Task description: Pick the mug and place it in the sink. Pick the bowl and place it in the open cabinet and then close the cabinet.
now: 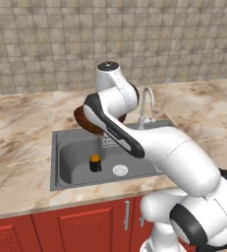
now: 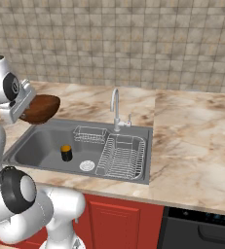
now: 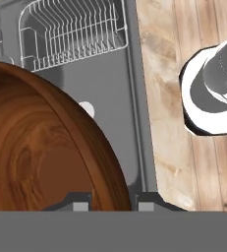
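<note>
Currently we see the gripper (image 3: 110, 204) clamped on the rim of the bowl (image 3: 41, 157), a deep, glossy dark brown wooden bowl. In the hand view, one dark finger tip sits inside the bowl wall and the other outside it, so the jaws stand narrow, closed on the wood. The bowl is in the air above the left end of the sink (image 2: 41, 141), tilted with its opening turned partly to the side. In the right base view it hangs at the arm's end, just over the back left corner of the basin; in the left base view we catch only a brown sliver of it behind the white arm.

Down in the sink, a dark mug (image 1: 95, 163) with an orange top stands upright on the basin floor, near the round drain (image 1: 120, 170). A wire rack (image 2: 121, 155) lies in the right part of the basin, and a smaller wire basket (image 2: 90, 134) sits toward the back, though we cannot quite tell whether it touches the rack. The curved silver faucet (image 2: 115, 109) rises at the back rim. Marbled counter (image 2: 192, 146) surrounds the sink, and red base cabinets (image 1: 80, 226) run beneath it.
</note>
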Robot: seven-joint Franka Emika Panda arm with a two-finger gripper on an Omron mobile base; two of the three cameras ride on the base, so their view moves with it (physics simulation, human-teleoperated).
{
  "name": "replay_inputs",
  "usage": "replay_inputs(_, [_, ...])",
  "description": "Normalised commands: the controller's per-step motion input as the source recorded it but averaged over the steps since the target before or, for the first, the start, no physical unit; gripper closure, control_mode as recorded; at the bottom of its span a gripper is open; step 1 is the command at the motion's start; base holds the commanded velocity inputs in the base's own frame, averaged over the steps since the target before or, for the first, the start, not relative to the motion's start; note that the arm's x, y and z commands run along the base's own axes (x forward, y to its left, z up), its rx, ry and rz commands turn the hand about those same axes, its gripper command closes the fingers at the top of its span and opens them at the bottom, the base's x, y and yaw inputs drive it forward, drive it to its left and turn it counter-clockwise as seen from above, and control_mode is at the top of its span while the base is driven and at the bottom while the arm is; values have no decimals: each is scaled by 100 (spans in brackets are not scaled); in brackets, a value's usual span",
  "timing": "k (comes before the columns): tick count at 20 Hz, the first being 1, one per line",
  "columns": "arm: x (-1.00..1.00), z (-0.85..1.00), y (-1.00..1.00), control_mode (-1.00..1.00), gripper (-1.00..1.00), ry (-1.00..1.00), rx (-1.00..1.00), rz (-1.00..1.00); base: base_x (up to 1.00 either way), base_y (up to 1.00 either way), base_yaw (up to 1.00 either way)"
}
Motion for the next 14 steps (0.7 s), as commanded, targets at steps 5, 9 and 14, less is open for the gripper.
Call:
replay_inputs(5, [-29,44,0,-100,100,0,0,-1,0,0,0])
replay_inputs(9, [-32,36,-14,-100,100,0,0,0,0,0,0])
replay_inputs(14, [-26,16,-32,-100,100,0,1,4,0,0,0])
